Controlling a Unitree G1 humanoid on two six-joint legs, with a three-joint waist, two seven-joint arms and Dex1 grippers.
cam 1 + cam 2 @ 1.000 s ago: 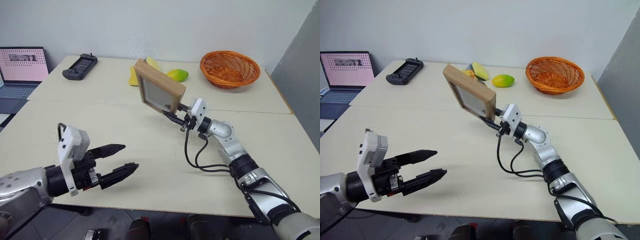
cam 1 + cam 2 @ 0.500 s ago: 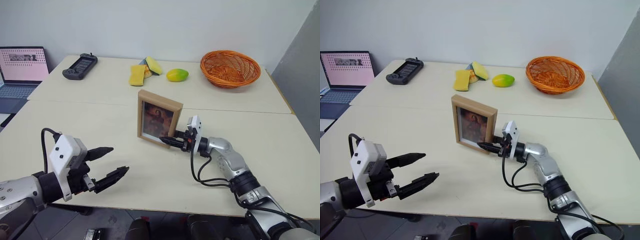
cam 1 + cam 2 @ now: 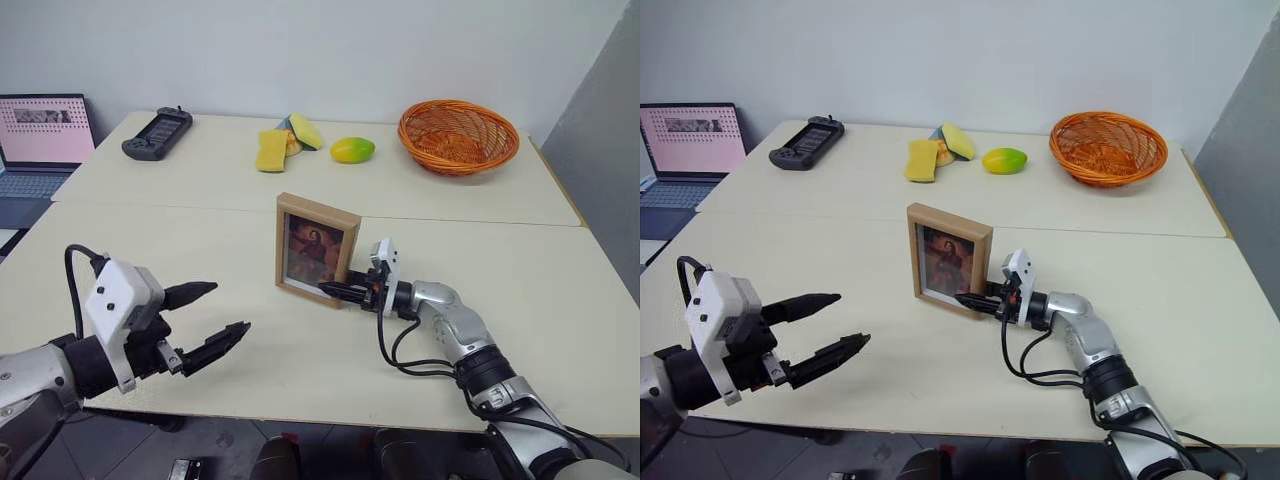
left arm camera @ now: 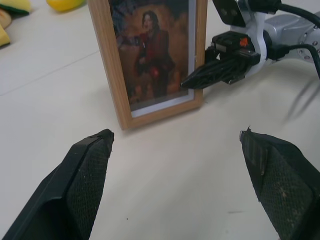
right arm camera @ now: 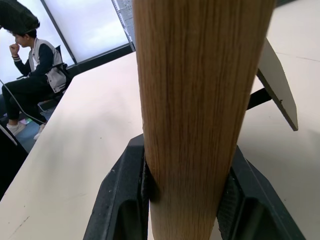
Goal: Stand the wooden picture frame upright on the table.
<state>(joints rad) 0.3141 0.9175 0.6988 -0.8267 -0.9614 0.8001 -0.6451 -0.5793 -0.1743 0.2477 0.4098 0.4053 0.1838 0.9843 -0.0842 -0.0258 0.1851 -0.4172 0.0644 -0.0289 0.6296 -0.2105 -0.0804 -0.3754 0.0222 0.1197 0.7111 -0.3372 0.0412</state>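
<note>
The wooden picture frame (image 3: 317, 250) stands upright near the middle of the table (image 3: 200, 225), its reddish-brown portrait facing me. My right gripper (image 3: 335, 291) reaches in level from the right and is shut on the frame's lower right edge. In the right wrist view the black fingers (image 5: 125, 200) clamp both faces of the wooden edge (image 5: 200, 100), and the fold-out stand (image 5: 275, 85) sticks out behind. My left gripper (image 3: 230, 307) hovers open over the table's near left, apart from the frame (image 4: 150, 55), fingers spread wide with nothing between them.
At the back of the table are an orange wicker basket (image 3: 458, 135), a mango (image 3: 352, 150), yellow sponges (image 3: 272, 150) and a black game controller (image 3: 157, 133). A laptop (image 3: 40, 140) stands off the table's left. A seated person (image 5: 35, 75) shows in the right wrist view.
The right gripper has lowered the frame from a tilted hold in the air down to the table and rolled it upright, picture towards me. The left gripper stayed open and rolled a little.
</note>
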